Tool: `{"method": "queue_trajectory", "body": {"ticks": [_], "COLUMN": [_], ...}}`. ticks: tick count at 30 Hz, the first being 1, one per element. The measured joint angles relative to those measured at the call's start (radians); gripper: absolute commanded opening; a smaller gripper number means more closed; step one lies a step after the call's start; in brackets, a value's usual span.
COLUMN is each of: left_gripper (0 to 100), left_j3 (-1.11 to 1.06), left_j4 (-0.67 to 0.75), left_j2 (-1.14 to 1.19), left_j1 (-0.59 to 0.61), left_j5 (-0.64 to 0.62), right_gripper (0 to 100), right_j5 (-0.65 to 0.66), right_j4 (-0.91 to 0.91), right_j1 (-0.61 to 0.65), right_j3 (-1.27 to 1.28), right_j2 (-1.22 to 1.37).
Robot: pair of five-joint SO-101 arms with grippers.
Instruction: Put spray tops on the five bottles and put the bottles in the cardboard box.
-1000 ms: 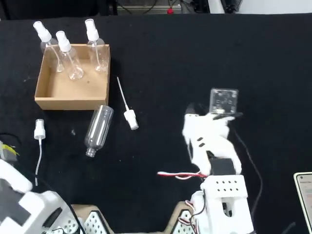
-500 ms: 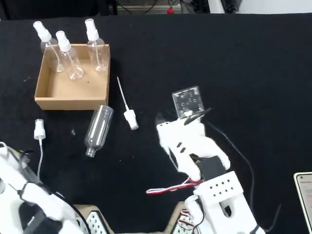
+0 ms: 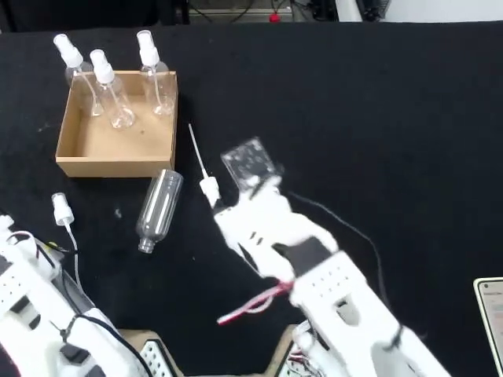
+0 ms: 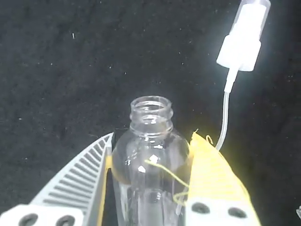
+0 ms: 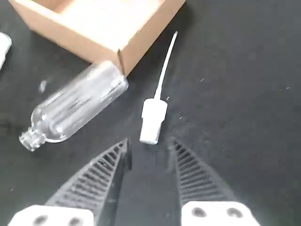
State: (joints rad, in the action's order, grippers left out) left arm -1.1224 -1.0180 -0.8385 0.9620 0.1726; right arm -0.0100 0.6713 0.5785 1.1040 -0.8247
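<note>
Spray top (image 5: 153, 121) lies beside a capless bottle (image 5: 75, 113) near the cardboard box (image 5: 150, 26).

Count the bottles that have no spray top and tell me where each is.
2. One bottle lies on the table beside the box; the other bottle is clamped in the left gripper. None seems hidden.

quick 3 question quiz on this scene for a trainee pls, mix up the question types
1. How many capped bottles stand in the cardboard box?
2. True or false: the right gripper is shut.
3. The left gripper holds: A) an uncapped bottle B) a loose tube C) nothing.

Key: 1) three; 2) false, it is open; 3) A.
</note>
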Motion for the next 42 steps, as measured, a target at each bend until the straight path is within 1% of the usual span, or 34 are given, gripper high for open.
{"method": "queue_trajectory", "body": {"ticks": [6, 12, 18, 24, 26, 29, 34, 37, 40, 42], "left_gripper": [5, 5, 5, 5, 5, 5, 5, 5, 5, 5], "left_j3": [-0.057, -0.097, -0.11, -0.11, -0.11, -0.11, -0.11, -0.11, -0.11, -0.11], "left_j4": [0.0, 0.0, 0.0, 0.0, 0.0, 0.0, 0.0, 0.0, 0.0, 0.0], "left_j2": [-0.098, -0.183, -0.215, -0.216, -0.216, -0.216, -0.216, -0.216, -0.216, -0.216], "left_j1": [0.0, 0.0, 0.0, 0.0, 0.0, 0.0, -0.006, -0.006, -0.006, -0.006], "left_j5": [0.0, 0.0, 0.0, 0.0, 0.0, 0.0, 0.0, 0.0, 0.0, 0.0], "right_gripper": [16.6, 16.6, 16.6, 16.5, 13.7, 1.7, 1.1, 1.1, 1.1, 1.1], "right_j5": [0.0, 0.0, 0.0, -0.064, -0.066, -0.068, 0.012, 0.087, 0.219, 0.35], "right_j4": [-0.008, -0.008, -0.008, -0.011, -0.011, -0.005, 0.086, 0.158, 0.219, 0.258], "right_j1": [0.002, 0.002, 0.002, 0.002, 0.002, 0.0, -0.023, -0.1, -0.213, -0.295], "right_j3": [-0.201, -0.356, -0.465, -0.578, -0.605, -0.647, -0.684, -0.684, -0.671, -0.64], "right_j2": [0.342, 0.614, 0.792, 0.951, 1.014, 1.065, 1.068, 1.053, 0.976, 0.908]}}
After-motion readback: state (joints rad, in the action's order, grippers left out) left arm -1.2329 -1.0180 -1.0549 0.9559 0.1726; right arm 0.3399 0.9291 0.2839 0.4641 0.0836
